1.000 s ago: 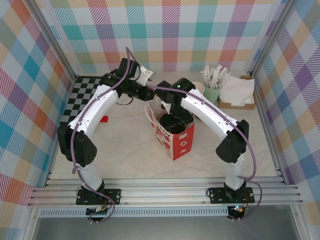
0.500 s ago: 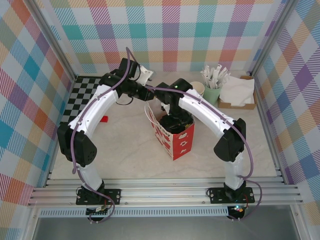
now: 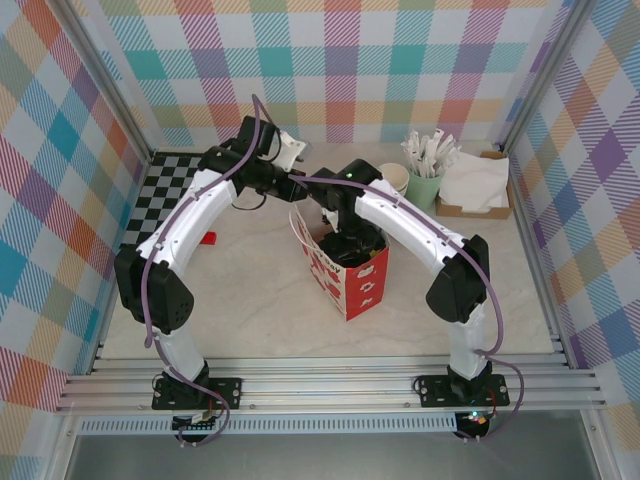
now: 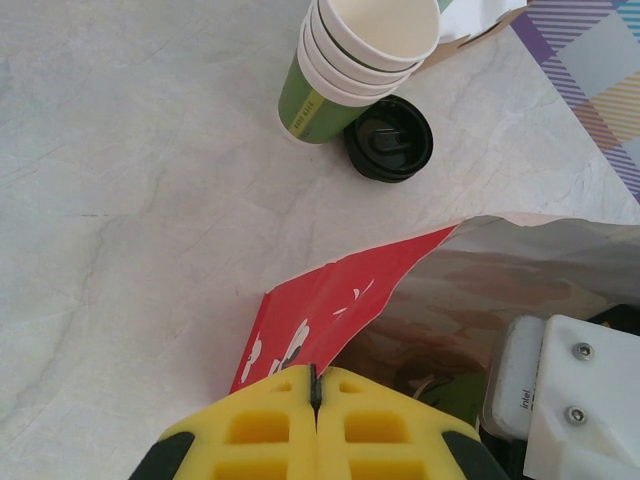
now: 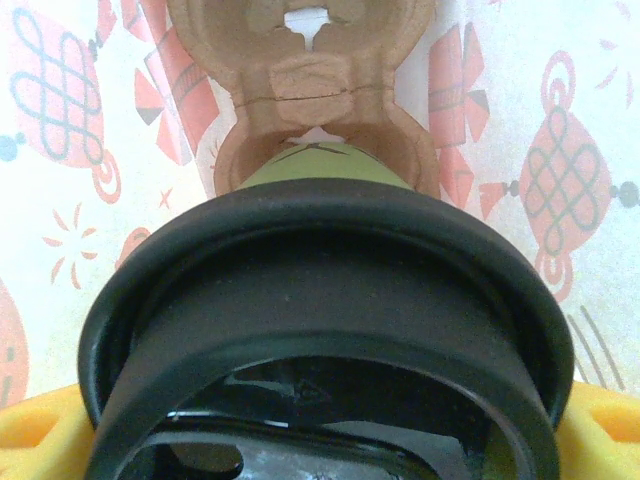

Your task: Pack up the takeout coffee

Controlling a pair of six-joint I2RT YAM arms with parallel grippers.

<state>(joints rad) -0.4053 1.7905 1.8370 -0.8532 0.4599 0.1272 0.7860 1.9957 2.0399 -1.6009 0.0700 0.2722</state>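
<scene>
The left arm (image 3: 190,215) rises from its base, folds at the elbow and reaches forward and inward. Its left gripper (image 4: 315,378) has the yellow fingers pressed flat together, pinching the rim of the bag (image 4: 330,305). The right arm (image 3: 415,225) arches inward from the other side with its wrist bent downward, and the right gripper (image 5: 320,440) has its fingers (image 5: 30,435) spread wide on either side of the cup (image 5: 320,290), clasping it.
</scene>
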